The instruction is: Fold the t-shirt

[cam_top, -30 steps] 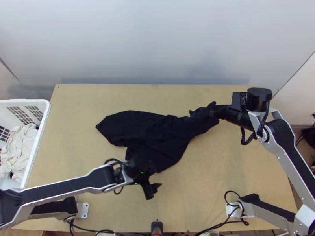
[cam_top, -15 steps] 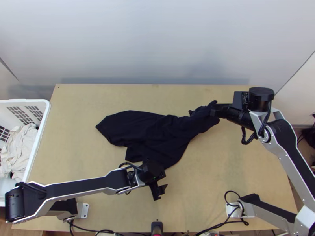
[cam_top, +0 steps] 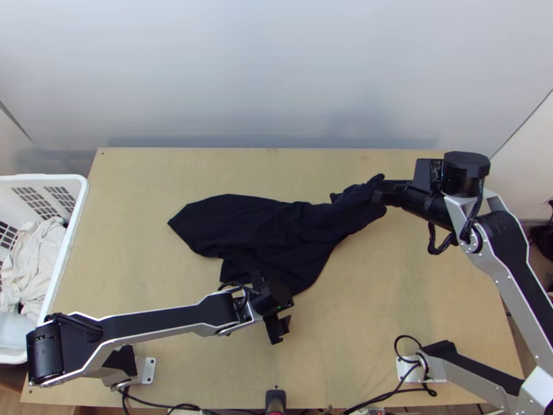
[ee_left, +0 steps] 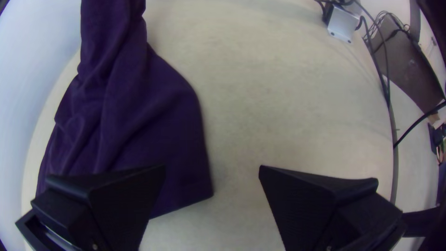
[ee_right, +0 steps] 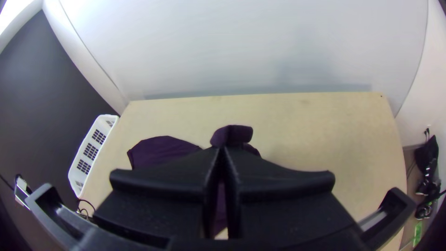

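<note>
A black t-shirt (cam_top: 276,232) lies bunched and creased across the middle of the table, its right end narrowed and lifted at my right gripper (cam_top: 382,193). In the right wrist view, the right gripper (ee_right: 222,151) is shut on that end of the shirt (ee_right: 162,151), with a bit of cloth poking past the tips. My left gripper (cam_top: 272,304) hangs at the shirt's near edge, covering part of it. Seen from the left wrist, the open left gripper (ee_left: 212,168) holds nothing; one finger overlaps the shirt (ee_left: 139,107), the other is over bare wood.
A white basket (cam_top: 77,214) with pale cloth stands at the table's left edge. Bare table (cam_top: 387,290) stretches to the right of the shirt. A small dark device (cam_top: 275,399) and cables are at the near edge, and a pale wall rises behind the table.
My left gripper has shifted to the right and slightly away from the near edge. The right gripper has stayed almost in place, with the held end of the shirt.
</note>
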